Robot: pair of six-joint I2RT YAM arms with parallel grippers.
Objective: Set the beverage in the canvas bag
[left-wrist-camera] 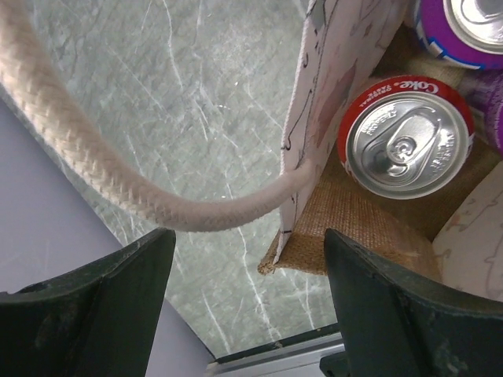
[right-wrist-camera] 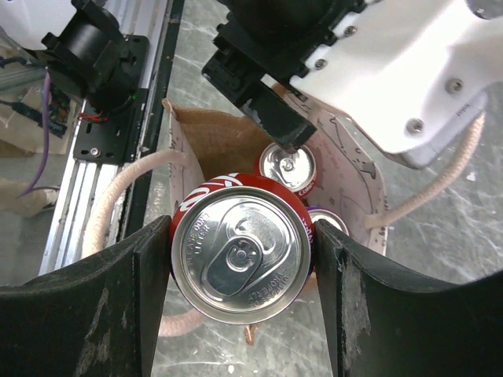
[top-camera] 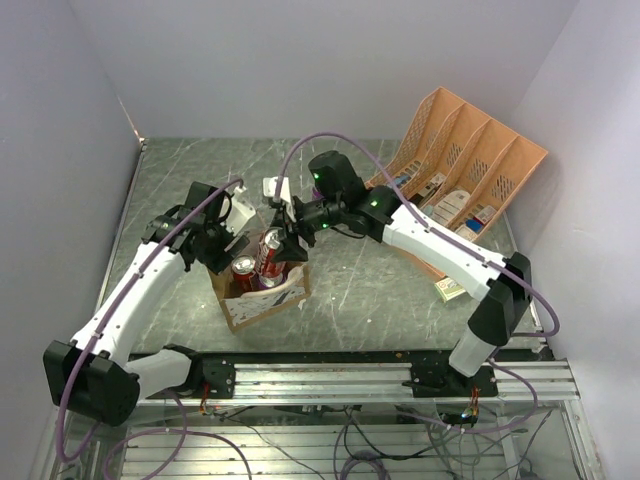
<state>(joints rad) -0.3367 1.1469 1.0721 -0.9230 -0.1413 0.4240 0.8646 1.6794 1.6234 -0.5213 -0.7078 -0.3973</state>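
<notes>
The canvas bag [top-camera: 262, 300] stands on the table near the left arm, brown with white patterned sides and cream rope handles [left-wrist-camera: 118, 184]. A red can [left-wrist-camera: 405, 137] and a purple can [left-wrist-camera: 464, 31] stand inside it. My right gripper [right-wrist-camera: 240, 236] is shut on a red Coke can [right-wrist-camera: 242, 251], upright, just above the bag's opening [right-wrist-camera: 212, 137]; this also shows in the top view [top-camera: 268, 250]. My left gripper [left-wrist-camera: 247, 236] is open and empty over the bag's back left corner. A rope handle runs across its view, beyond the fingertips.
An orange plastic file organizer [top-camera: 470, 170] with papers lies at the back right. A small packet [top-camera: 452, 290] lies under the right arm. The metal base rail [top-camera: 400, 375] runs along the near edge. Grey walls close in the left and right sides.
</notes>
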